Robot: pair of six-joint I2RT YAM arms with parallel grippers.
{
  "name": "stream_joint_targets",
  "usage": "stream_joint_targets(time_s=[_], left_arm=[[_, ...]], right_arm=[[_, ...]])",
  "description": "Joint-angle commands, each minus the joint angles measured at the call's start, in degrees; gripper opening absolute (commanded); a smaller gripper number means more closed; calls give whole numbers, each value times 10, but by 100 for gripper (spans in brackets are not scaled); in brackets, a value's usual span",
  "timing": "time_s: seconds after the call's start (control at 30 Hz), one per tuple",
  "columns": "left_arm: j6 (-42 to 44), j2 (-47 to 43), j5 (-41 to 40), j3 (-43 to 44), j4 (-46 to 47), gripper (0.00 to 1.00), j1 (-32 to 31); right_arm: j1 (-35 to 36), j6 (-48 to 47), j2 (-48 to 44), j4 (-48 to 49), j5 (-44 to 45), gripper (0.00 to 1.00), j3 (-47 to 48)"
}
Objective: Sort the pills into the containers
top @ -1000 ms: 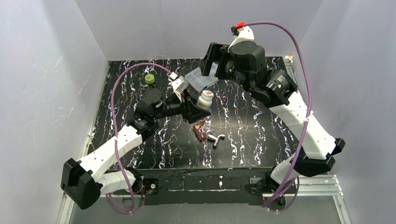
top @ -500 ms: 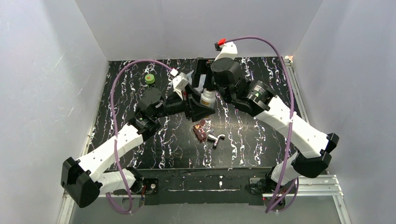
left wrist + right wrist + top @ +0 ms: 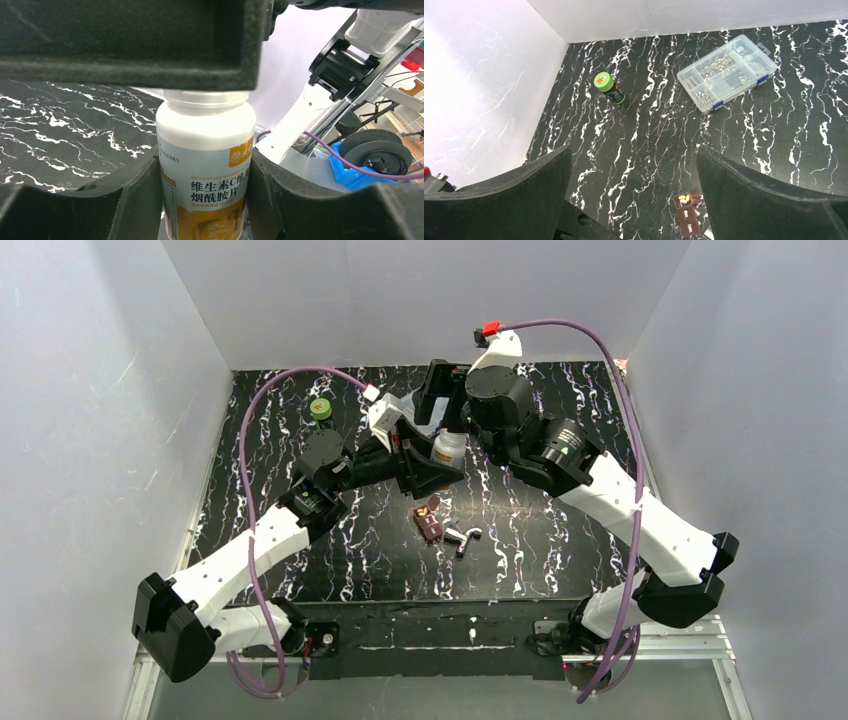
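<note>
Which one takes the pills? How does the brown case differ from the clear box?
The case is small, dark brown and opaque; the box is larger and clear, with blue latches. The case lies near the middle of the table; the box lies farther back. The case shows pale pills in one end cell; the box holds metal bits. Both are flat, rectangular and divided into cells.
</note>
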Motion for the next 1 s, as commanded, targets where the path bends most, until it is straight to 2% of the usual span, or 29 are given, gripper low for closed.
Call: stream_joint_targets(time_s=[0.0, 0.13, 0.27, 0.5, 0.73, 0.97], left_arm=[[-2, -36, -38, 19, 90, 0, 9], [0, -30, 10, 20, 75, 0, 8], [17, -38, 24, -5, 49, 0, 6], [67, -79, -14, -59, -13, 0, 7], [138, -108, -82, -91, -64, 0, 6], [178, -108, -64, -103, -67, 0, 7]], right_arm=[[-2, 2, 8, -62, -55, 100, 32], [-32, 10, 9, -72, -108, 100, 62], [-66, 18, 12, -87, -163, 100, 89], [-120, 24, -6, -86, -218, 100, 86], [-120, -5, -29, -114, -299, 100, 69], [-114, -12, -57, -113, -323, 100, 25]])
